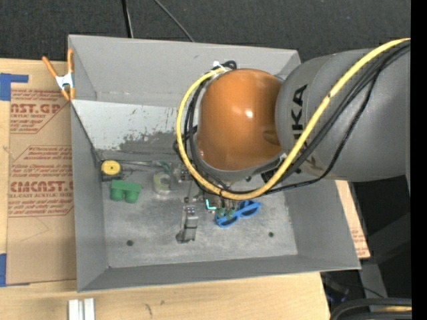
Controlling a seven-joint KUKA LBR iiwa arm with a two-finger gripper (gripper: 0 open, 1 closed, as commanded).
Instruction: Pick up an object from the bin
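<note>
My gripper (190, 220) comes down from under the arm's wrist to the bin floor, near the middle front. Just right of it lies a blue plastic thing with loops (237, 212), partly hidden under the wrist. To the gripper's upper left sits a small pale, clear round thing (161, 183). I cannot make out anything held in the gripper.
A green block (125, 191) lies on the floor at the left, and a yellow round piece (110, 168) sits above it by the left wall. The arm and its orange cover hide the bin's middle and right back.
</note>
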